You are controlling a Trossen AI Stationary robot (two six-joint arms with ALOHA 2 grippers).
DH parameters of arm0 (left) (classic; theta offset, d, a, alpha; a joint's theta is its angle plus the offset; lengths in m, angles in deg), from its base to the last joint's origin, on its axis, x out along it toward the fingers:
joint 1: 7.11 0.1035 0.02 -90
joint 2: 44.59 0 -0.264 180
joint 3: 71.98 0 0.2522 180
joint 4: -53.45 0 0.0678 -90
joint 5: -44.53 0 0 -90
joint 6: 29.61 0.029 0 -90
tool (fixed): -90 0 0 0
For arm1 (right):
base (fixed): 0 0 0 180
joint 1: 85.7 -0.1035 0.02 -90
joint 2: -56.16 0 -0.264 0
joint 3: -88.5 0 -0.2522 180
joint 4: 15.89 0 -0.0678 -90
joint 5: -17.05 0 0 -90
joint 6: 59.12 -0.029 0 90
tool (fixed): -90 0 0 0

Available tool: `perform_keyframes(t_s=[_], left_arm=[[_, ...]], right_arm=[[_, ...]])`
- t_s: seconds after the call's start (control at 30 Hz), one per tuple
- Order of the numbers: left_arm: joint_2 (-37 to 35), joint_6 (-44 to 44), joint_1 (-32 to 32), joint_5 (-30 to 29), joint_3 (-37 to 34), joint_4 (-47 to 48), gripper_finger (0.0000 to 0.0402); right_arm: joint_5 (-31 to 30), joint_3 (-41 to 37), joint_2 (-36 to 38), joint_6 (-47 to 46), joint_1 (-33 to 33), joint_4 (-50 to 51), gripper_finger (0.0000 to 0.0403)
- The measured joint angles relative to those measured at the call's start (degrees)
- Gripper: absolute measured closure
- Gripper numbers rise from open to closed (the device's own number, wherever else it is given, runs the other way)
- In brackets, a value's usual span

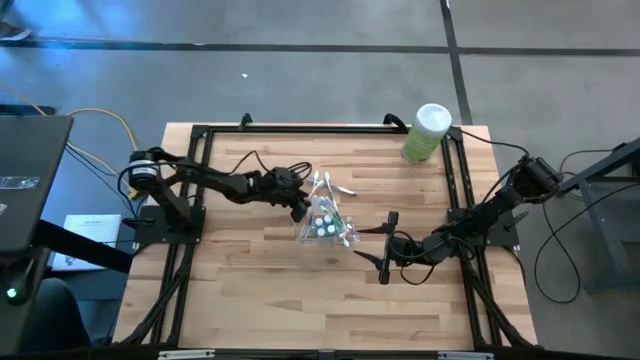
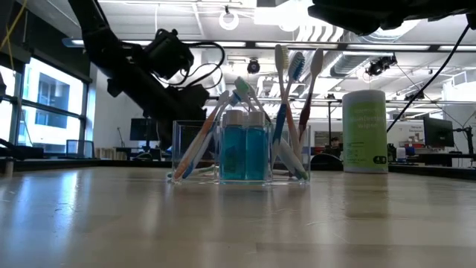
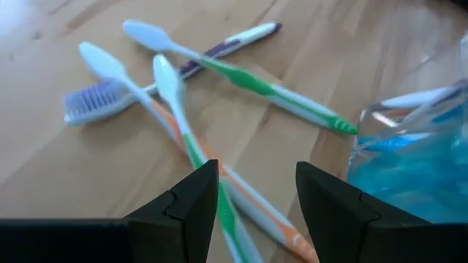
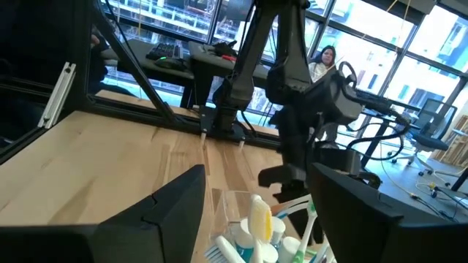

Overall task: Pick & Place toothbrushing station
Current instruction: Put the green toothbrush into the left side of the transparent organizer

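The clear cup (image 1: 322, 228) stands upright on the wooden table near its middle. It holds blue white-capped tubes (image 2: 244, 152) and several slim toothbrushes (image 2: 290, 97) that lean outward over its rim. My left gripper (image 1: 300, 208) is open just left of the cup. In the left wrist view (image 3: 256, 175) its fingers stand on either side of the handles of a green-and-white brush (image 3: 191, 142) and an orange one (image 3: 252, 196). My right gripper (image 1: 388, 248) is open and empty just right of the cup, facing it (image 4: 256, 183). My left gripper's fingers are open around two leaning toothbrush handles (image 3: 223, 212), coming from the table's left. The green-and-white handle runs close by one finger (image 3: 194, 197). I cannot tell whether it touches.
A tall pale-green canister with a white lid (image 1: 427, 132) stands at the far right of the table. A black frame (image 1: 200, 135) runs around the tabletop. Bare wood lies toward the near edge. A person sits in the room beyond (image 4: 322, 62).
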Motion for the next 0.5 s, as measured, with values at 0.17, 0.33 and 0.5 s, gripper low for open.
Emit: perform_keyframes(t_s=[0.17,0.33,0.5], left_arm=[[1.4,-0.7,-0.2,-3.8,0.0,0.1,0.0222],[3.1,-2.9,-0.2,-4.2,0.0,-0.6,0.0222],[4.9,-2.7,-0.2,-7.6,0.0,-0.1,0.0222]], right_arm=[[0.0,0.0,0.0,0.0,0.0,0.0,0.0167],[0.0,0.0,0.0,0.0,0.0,0.4,0.0167],[0.0,0.0,0.0,0.0,0.0,0.6,0.0167]])
